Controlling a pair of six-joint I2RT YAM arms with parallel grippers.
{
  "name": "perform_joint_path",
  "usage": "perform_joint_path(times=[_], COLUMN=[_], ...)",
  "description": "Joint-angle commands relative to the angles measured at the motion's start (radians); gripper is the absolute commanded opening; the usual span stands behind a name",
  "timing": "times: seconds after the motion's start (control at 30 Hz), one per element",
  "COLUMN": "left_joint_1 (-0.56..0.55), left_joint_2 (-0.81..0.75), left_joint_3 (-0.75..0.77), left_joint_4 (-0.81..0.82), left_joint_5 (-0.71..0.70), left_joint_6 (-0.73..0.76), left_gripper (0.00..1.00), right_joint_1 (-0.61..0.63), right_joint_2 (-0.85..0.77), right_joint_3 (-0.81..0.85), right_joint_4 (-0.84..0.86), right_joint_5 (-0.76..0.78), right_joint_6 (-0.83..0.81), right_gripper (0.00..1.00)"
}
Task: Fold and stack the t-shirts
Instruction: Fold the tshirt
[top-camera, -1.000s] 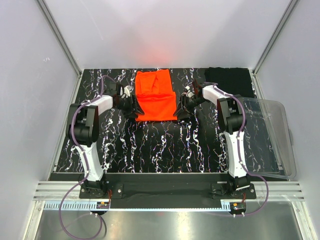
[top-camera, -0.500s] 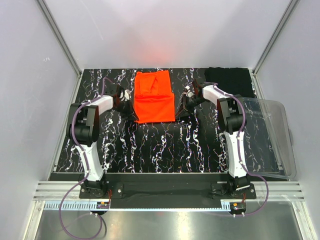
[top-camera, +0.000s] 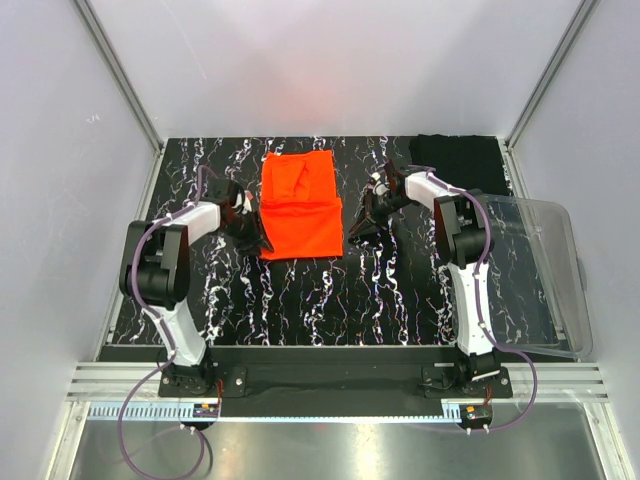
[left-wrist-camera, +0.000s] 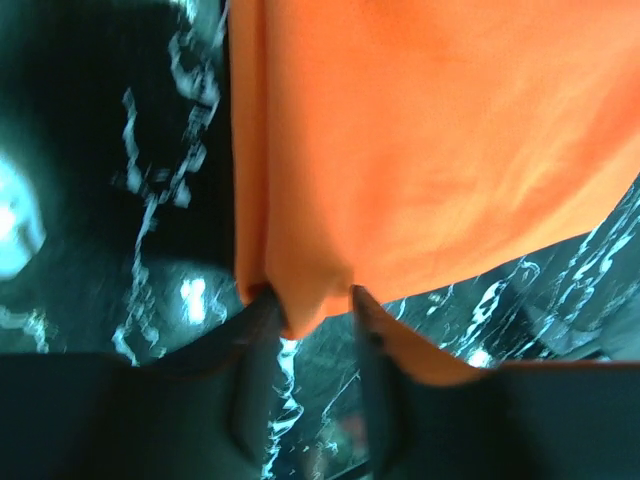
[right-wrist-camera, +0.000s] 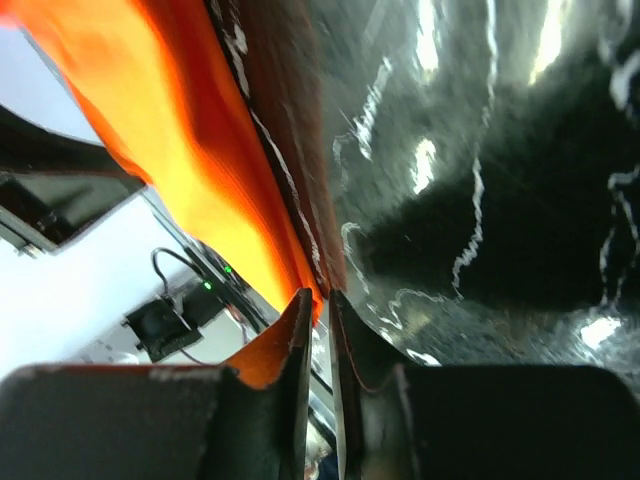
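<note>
Both tools blurred: left gripper (left-wrist-camera: 310, 300) clamps orange t-shirt (left-wrist-camera: 430, 150); right gripper (right-wrist-camera: 320, 298) closed, hold unclear.

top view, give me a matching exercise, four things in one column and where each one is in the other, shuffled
Things
1 orange-red t-shirt
2 black t-shirt
3 clear plastic bin
4 left gripper

Places
A far right corner of the table
B pinching a shirt's near corner
C along the right side, nearer half
D far middle of the table

Pairs: 1-D, 2-A, 3-C, 4-B
</note>
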Motion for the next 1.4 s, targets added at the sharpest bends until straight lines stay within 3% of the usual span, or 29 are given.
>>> perform_joint_path(times=[0.0, 0.27, 0.47, 0.7, 0.97, 1.17, 1.37], left_joint_1=[0.004, 0.006, 0.009, 0.046, 0.075, 0.096, 0.093], left_joint_2=[-0.099, -0.138, 0.002, 0.210, 0.345, 0.369, 0.264], left_joint_3=[-0.008, 0.143, 0.275, 0.404, 0.518, 0.555, 0.506], left_joint_4=[0.007, -0.028, -0.015, 0.016, 0.039, 0.044, 0.039], left_joint_5=[-0.063, -0.096, -0.030, 0.032, 0.055, 0.064, 0.110], left_joint_6=[0.000, -0.001, -0.012, -0.021, -0.038, -0.040, -0.040], left_gripper=[0.45, 0.35, 0.28, 0.29, 0.32, 0.45, 0.48], right_joint_1=[-0.003, 0.002, 0.028, 0.052, 0.054, 0.048, 0.026], right_joint_2=[-0.078, -0.048, 0.006, 0.092, 0.184, 0.277, 0.351], right_joint_3=[0.046, 0.099, 0.122, 0.182, 0.257, 0.369, 0.492], right_joint_4=[0.101, 0.294, 0.392, 0.474, 0.496, 0.492, 0.465], right_joint_5=[-0.006, -0.065, -0.087, -0.102, -0.082, -0.068, -0.042], right_joint_6=[0.077, 0.285, 0.415, 0.532, 0.575, 0.586, 0.602], right_gripper=[0.19, 0.17, 0.16, 0.16, 0.16, 0.16, 0.17])
